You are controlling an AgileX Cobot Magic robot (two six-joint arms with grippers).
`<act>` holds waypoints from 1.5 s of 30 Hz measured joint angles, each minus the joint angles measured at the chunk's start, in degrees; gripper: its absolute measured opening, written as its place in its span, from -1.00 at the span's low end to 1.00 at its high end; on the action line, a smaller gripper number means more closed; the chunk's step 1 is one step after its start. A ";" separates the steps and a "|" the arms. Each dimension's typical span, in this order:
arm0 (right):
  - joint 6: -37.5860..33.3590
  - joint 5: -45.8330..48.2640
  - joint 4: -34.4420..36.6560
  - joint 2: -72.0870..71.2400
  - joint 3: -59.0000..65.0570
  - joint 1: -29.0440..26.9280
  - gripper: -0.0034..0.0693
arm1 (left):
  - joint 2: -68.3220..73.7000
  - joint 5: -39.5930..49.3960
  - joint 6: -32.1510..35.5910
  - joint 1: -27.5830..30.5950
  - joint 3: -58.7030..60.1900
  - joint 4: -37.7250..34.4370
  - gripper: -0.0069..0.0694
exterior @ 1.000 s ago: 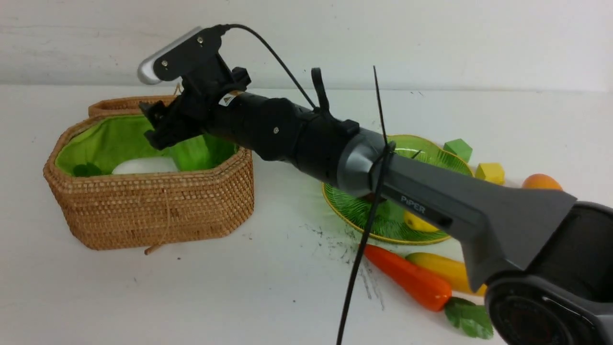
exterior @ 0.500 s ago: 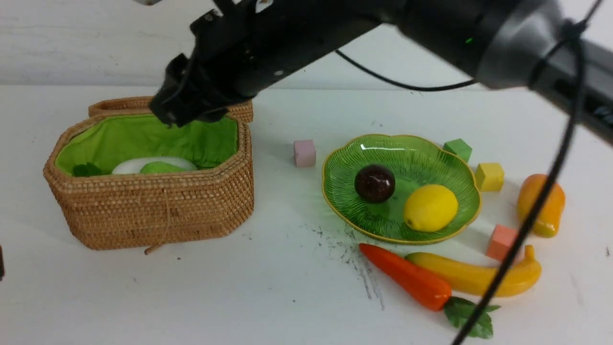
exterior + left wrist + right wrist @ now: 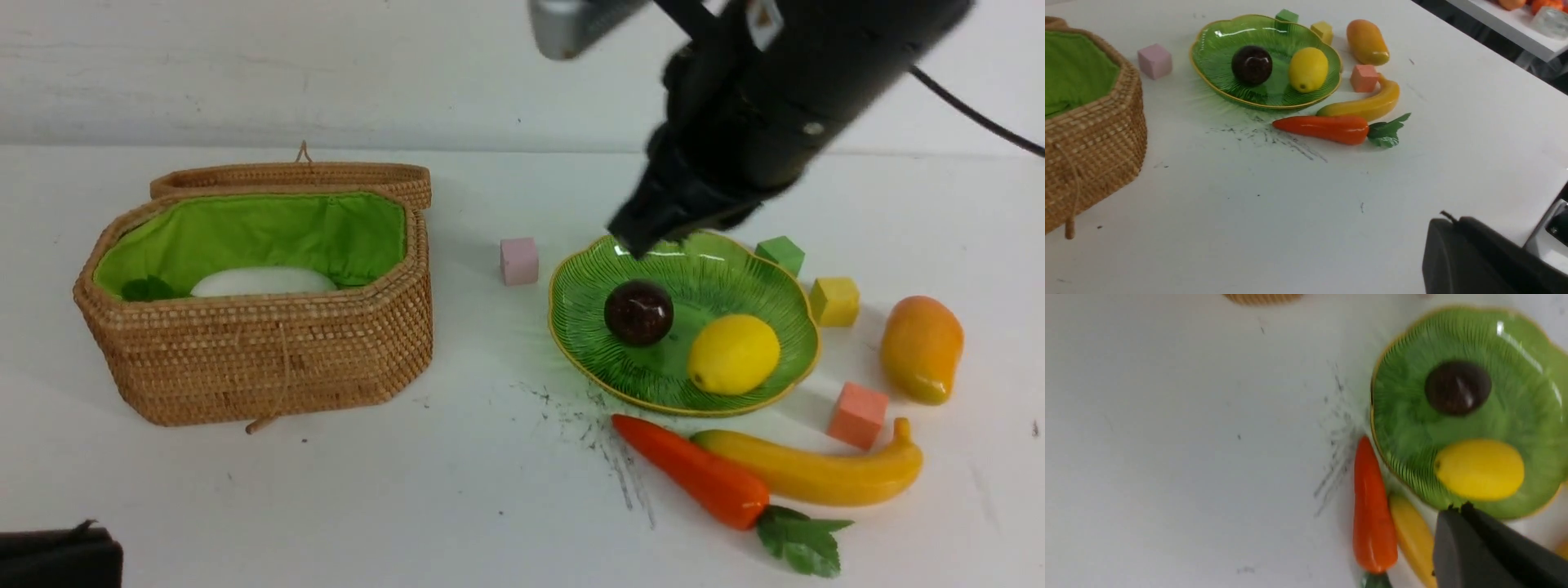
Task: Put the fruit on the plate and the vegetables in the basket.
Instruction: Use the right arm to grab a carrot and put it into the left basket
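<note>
The right gripper (image 3: 645, 233) hangs, blurred, over the far edge of the plate (image 3: 600, 371). Its jaws are closed, and the same holds for the left gripper (image 3: 49, 557) at the near left corner. On the plate lie the dark round fruit (image 3: 638, 312) and the lemon (image 3: 733, 354). The mango (image 3: 921, 349) lies right of the plate. The banana (image 3: 816, 472) and the carrot (image 3: 694, 478) lie touching, just on its near side. The white radish (image 3: 261, 282) is inside the basket (image 3: 261, 359), at the left.
</note>
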 joint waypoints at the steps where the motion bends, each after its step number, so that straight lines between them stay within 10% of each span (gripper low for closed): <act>1: 0.52 0.00 0.00 -0.57 2.26 -0.61 -0.88 | 0.00 0.08 0.76 0.00 0.00 -0.29 -0.85; 16: -9.17 -20.74 14.06 10.99 26.07 -14.45 0.30 | 0.00 2.37 3.38 0.00 0.00 -2.26 -0.85; 45: -10.35 -17.77 18.42 18.50 25.32 -12.39 0.15 | 0.00 4.08 3.79 0.00 0.00 -2.26 -0.84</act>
